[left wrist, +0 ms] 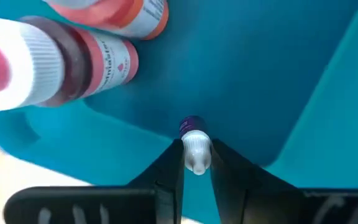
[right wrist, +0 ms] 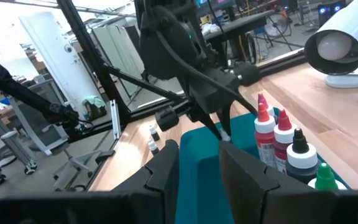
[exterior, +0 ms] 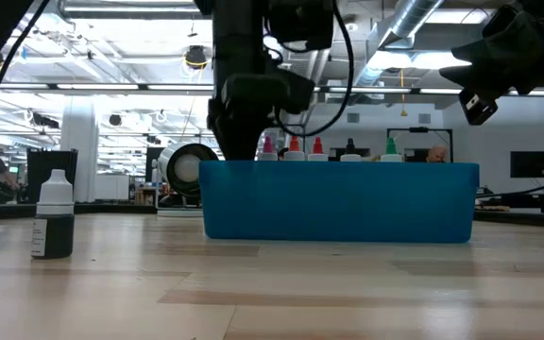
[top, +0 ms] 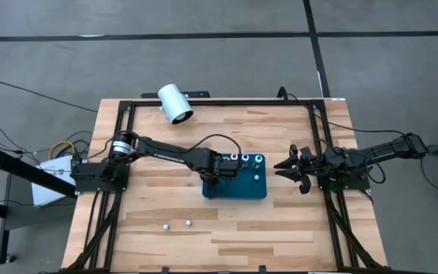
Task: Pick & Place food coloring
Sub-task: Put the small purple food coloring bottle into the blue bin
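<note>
From where I stand, the left gripper point(top: 220, 173) hangs over the near-left end of the blue tray point(top: 243, 190) in the middle of the wooden table point(top: 166, 243), and its two dark fingers point(left wrist: 166, 180) are pinched on a tiny food coloring bottle point(left wrist: 194, 148), white cap toward the wrist and a purple band just visible past it, held above the tray's blue floor. In the left wrist view two more bottles sit close by inside the tray, one with a dark red body point(left wrist: 86, 62) and one with an orange body point(left wrist: 123, 15). Looking level across the table, a row of little dropper tips pokes up over the tray's front wall: red ones point(exterior: 294, 145) beside the arm and a green one point(exterior: 391, 145) further along. From above, the row of capped bottles point(top: 245, 159) lines the tray's far edge. Two small dark bottles with white caps stand upright on the boards near the front of the table, well apart from the tray. The right gripper point(top: 293, 169) waits just off the tray's right end, raised above the table, its fingers slightly apart. A large white cylinder point(top: 176, 103) lies at the table's far edge.
</note>
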You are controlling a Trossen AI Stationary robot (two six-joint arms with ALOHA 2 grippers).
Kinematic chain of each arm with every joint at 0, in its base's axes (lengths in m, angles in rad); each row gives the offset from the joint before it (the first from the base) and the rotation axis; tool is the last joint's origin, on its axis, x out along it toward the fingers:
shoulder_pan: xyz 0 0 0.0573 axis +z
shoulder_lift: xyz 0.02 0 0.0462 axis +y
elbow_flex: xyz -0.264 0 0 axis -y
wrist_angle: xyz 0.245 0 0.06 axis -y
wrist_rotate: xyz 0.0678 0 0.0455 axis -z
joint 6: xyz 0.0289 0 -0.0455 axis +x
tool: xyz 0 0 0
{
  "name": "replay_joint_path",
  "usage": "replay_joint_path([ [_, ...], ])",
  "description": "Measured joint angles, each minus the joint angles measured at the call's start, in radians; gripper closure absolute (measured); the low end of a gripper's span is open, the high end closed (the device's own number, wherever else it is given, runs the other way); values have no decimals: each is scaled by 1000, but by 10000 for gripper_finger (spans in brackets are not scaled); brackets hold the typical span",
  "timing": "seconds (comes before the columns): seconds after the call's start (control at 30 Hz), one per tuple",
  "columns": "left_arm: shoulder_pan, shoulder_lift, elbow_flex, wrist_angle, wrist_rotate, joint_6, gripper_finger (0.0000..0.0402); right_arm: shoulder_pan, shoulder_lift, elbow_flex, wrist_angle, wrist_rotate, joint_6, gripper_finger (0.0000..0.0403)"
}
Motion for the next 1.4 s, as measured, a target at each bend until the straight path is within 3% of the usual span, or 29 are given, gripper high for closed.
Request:
replay_joint_path([
  [0.33,1,0,-40,38,-55,42,352,0,0,0,4,2,17,301],
  [0.9,8,6,-40,48,-45,108,319,0,0,0,5,25,34,301],
  [1.4,8,6,-40,48,6,107,318,0,0,0,5,24,34,301],
])
